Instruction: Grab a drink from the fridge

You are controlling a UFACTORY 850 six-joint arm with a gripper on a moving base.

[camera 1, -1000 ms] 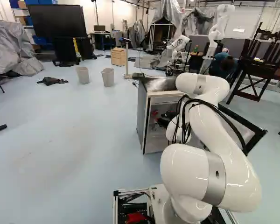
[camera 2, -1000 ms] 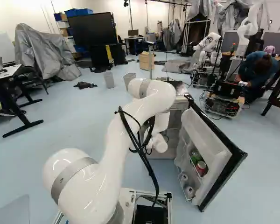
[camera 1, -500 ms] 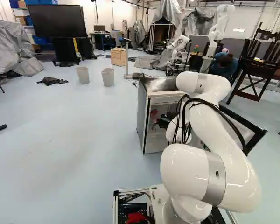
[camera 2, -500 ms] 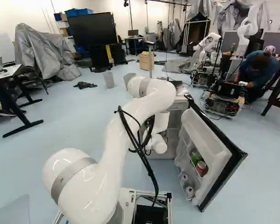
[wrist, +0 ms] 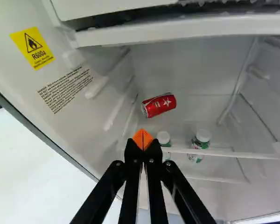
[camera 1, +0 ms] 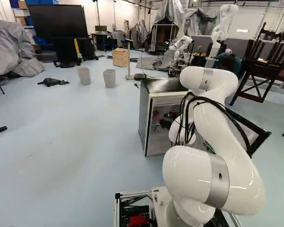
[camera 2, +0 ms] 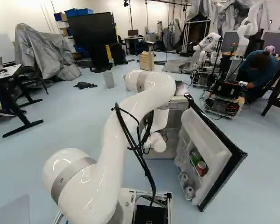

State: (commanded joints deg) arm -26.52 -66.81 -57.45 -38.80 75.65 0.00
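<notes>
In the left base view the black gripper (camera 1: 166,124) reaches into the open fridge (camera 1: 144,116), partly hidden by the arm. The wrist view shows the gripper (wrist: 143,139) with its orange pads together, shut on nothing. A red can (wrist: 159,105) lies on its side inside, a little ahead of the fingertips and apart from them. Two bottles with white caps stand near a white shelf bar, one (wrist: 164,138) right beside the fingertips, the other (wrist: 199,145) farther off. In the right base view, the door rack holds a red can (camera 2: 201,168) and a green one (camera 2: 195,156).
The fridge door (camera 2: 219,151) stands swung open beside the arm. Inside, a white ledge (wrist: 186,29) crosses above the compartment, and the fridge's side wall (wrist: 84,112) runs close by the gripper. Another robot (camera 2: 247,32) and bins (camera 1: 109,78) stand farther back.
My arm's upper part has risen slightly, shifting right in the left base view and left in the right base view. The gripper has moved a little within the fridge. The base has not moved.
</notes>
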